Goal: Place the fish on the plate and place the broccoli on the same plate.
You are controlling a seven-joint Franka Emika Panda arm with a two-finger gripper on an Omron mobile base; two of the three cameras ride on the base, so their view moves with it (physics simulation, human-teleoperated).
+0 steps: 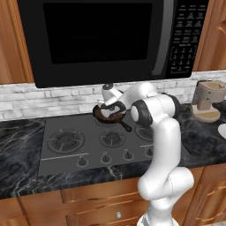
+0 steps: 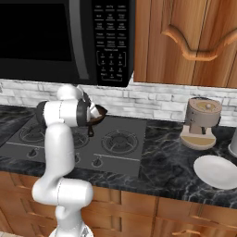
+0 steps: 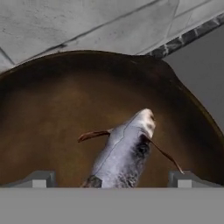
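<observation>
Hovering low over the frying pan point(image 1: 99, 114) on a rear burner of the gas stove point(image 1: 66, 152), right up against the pale brick backsplash point(image 3: 65, 22), with the white arm folded forward under the black microwave point(image 1: 101, 35). Holding the end effector point(image 3: 111, 179) spread wide, as far apart as the two dark finger tips point(image 3: 39, 178) go, gripping nothing. Looking straight down along the hand: fish point(image 3: 124, 151) lying on the brown floor of the pan, silvery-grey body running up from the bottom edge between the tips, closer to neither by much, thin brownish fins sticking out to both sides. Touching the fish or just clear of it, impossible to tell from here. Seen from the left base camera, pointing down into the pan bowl with the end effector, the pan's long dark handle point(image 1: 126, 126) angling out toward the front of the stove and clear of the elbow. Seen from the right base camera, same story, hand tucked over the pan rim point(image 2: 99, 112). Off to the right on the dark marble tabletop point(image 2: 171, 157), well apart from the stove: a beige coffee machine point(image 2: 202, 122) standing by the wall, and nearer the front edge a pale round dish point(image 2: 215, 171) lying flat.
</observation>
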